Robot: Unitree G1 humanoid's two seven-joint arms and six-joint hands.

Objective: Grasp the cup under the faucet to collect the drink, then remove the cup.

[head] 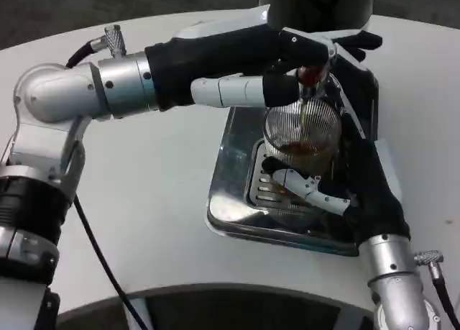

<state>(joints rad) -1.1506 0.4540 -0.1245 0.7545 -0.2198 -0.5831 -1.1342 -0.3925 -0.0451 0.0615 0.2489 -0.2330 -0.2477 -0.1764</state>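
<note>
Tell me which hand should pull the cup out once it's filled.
Right. The right hand already holds the cup under the faucet, over the drip tray. The left hand is up at the faucet, likely working its tap.

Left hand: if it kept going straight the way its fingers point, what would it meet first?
The left hand points toward the picture's right and already rests at the faucet. Further on, it would likely meet the right hand holding the cup, though depth is unclear.
</note>
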